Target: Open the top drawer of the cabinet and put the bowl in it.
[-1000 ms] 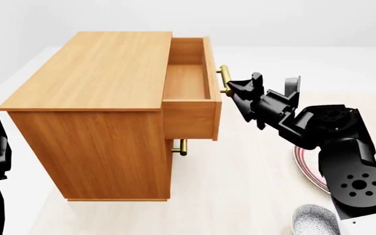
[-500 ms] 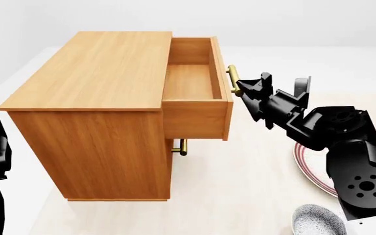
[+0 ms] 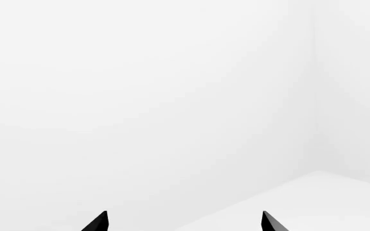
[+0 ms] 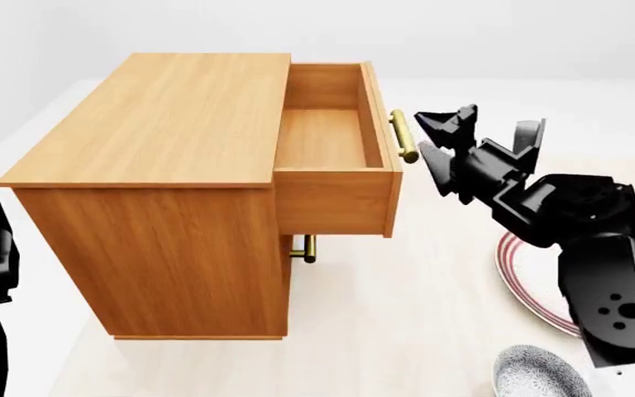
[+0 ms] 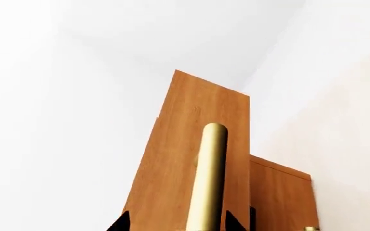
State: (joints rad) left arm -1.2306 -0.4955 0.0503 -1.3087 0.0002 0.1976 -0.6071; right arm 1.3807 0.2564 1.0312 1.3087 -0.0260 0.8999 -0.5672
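White walls and a pale, faintly cream floor point(image 4: 406, 314) make up the room; no other furniture in view. Cabinet point(image 4: 163, 207) stands on the floor, orange-brown sides, lighter top, largest object present. Top drawer point(image 4: 334, 141) is pulled well out toward the right arm, plain wood interior exposed with nothing inside; brass bar handle point(image 4: 403, 136) on its front. One lower handle point(image 4: 304, 247) shows beneath the open drawer. Right gripper point(image 4: 436, 136) sits just beside the drawer handle; in the right wrist view the handle point(image 5: 209, 178) runs between the two black fingertips point(image 5: 119, 224), jaws parted a little wider than the bar, contact not discernible, so no confirmed hold. Plate point(image 4: 529, 281), white with red rings, lies on the floor at the right, mostly hidden under the right arm. Bowl point(image 4: 538, 374), speckled blue-grey outside, whitish inside, rests on the floor near the plate, well apart from the drawer. Left gripper point(image 3: 183, 222): wrist view shows two tips spread wide, nothing between them, facing bare wall.
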